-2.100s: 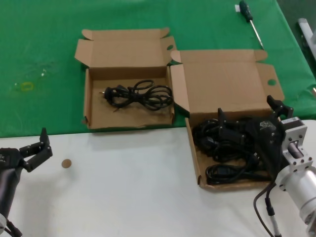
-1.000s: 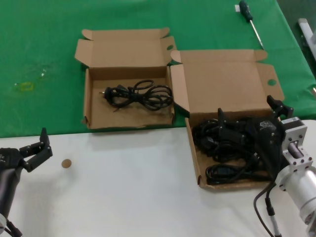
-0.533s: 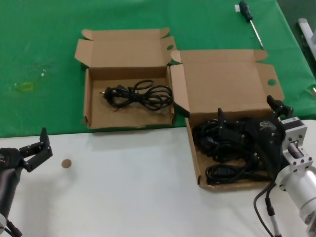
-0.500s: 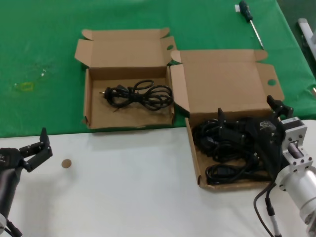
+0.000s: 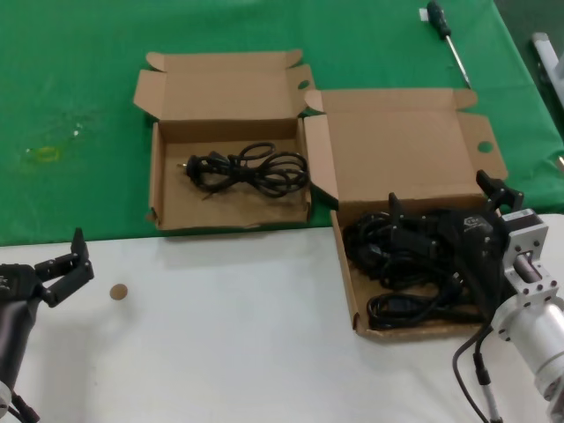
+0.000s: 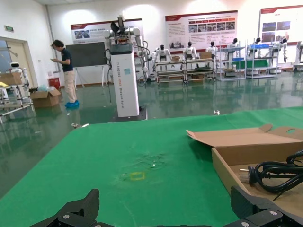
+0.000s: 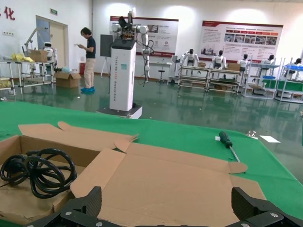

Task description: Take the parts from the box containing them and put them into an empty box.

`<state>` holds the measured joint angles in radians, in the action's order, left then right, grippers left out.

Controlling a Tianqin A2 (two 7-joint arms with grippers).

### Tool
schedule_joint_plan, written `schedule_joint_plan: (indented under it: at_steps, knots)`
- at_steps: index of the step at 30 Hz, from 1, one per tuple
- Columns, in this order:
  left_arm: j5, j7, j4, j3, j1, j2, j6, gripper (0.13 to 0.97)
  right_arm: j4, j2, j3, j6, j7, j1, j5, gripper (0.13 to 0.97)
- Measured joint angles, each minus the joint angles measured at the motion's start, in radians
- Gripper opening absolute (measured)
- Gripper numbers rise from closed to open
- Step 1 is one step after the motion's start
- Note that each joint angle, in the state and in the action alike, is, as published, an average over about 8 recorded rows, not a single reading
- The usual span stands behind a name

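Observation:
The larger cardboard box point(image 5: 345, 264) at the right has a wide lid point(image 5: 401, 163) with a round hole point(image 5: 485, 145) and holds a pile of black cord bundles point(image 5: 401, 264). My right gripper point(image 5: 445, 201) hovers open just over that pile, facing the lid point(image 7: 165, 175), with nothing between its fingers point(image 7: 90, 201). The smaller box point(image 5: 159, 176) to the left holds one looped black cord point(image 5: 247, 169), also seen as a cord point(image 7: 38, 172) from the right wrist. My left gripper point(image 5: 66, 260) rests open at the near left, away from both boxes.
A green-handled screwdriver point(image 5: 445, 35) lies on the green cloth point(image 5: 70, 88) at the far right. A small brown disc point(image 5: 117, 292) sits on the white table point(image 5: 229, 335). A metal object point(image 5: 546, 53) is at the right edge.

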<state>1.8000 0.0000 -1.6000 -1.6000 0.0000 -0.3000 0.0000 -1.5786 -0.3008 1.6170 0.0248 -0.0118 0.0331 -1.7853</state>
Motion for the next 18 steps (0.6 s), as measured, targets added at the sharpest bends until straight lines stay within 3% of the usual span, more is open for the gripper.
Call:
schedule_joint_plan:
  at_steps: [18]
  knots:
    - [0.000, 0.000, 0.000, 0.000, 0.000, 0.000, 0.000, 0.966, 0.000, 0.000, 0.000, 0.000, 0.000, 0.000, 0.000, 0.966]
